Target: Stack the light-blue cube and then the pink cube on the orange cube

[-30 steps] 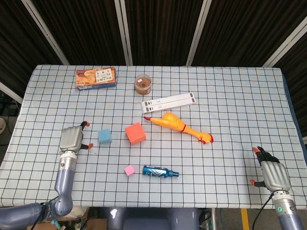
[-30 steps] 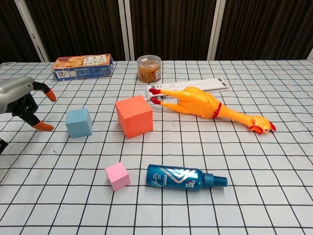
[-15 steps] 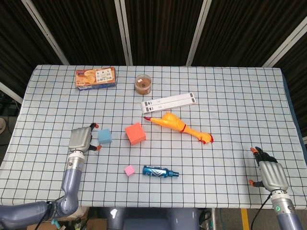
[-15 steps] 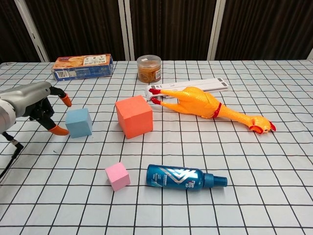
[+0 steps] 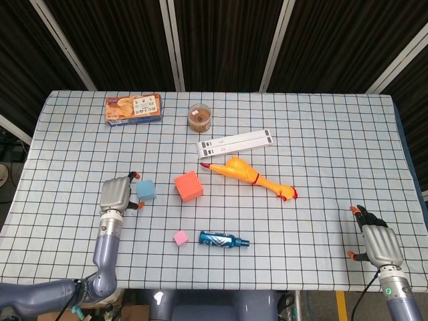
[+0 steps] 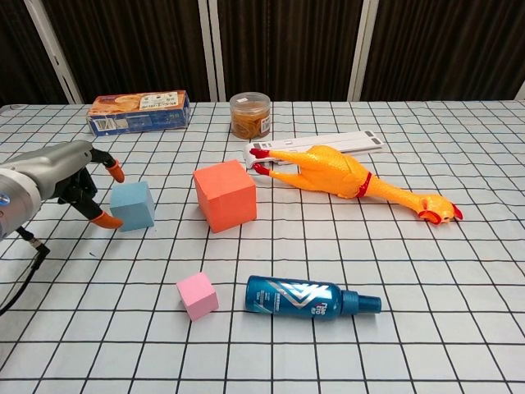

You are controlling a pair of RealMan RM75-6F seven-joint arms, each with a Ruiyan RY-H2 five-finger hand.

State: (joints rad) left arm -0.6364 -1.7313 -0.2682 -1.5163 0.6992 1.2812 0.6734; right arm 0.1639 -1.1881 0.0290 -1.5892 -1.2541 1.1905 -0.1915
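Note:
The light-blue cube (image 5: 146, 189) (image 6: 133, 205) sits on the checked cloth left of the larger orange cube (image 5: 188, 186) (image 6: 225, 195). The small pink cube (image 5: 180, 237) (image 6: 197, 295) lies nearer the front edge, beside a blue spray bottle. My left hand (image 5: 116, 194) (image 6: 69, 178) is just left of the light-blue cube, fingers apart, with orange fingertips (image 6: 108, 221) reaching its left face; it holds nothing. My right hand (image 5: 379, 243) rests at the front right corner, fingers spread, far from all cubes.
A blue spray bottle (image 5: 223, 240) (image 6: 310, 298) lies right of the pink cube. A rubber chicken (image 5: 252, 177) (image 6: 349, 177) stretches right of the orange cube. Further back are a white strip (image 5: 235, 142), a round jar (image 5: 199, 117) and a cracker box (image 5: 134, 108).
My left hand has moved right across the cloth until its fingertips are at the light-blue cube's left side. The cubes have not moved; the right hand has barely shifted.

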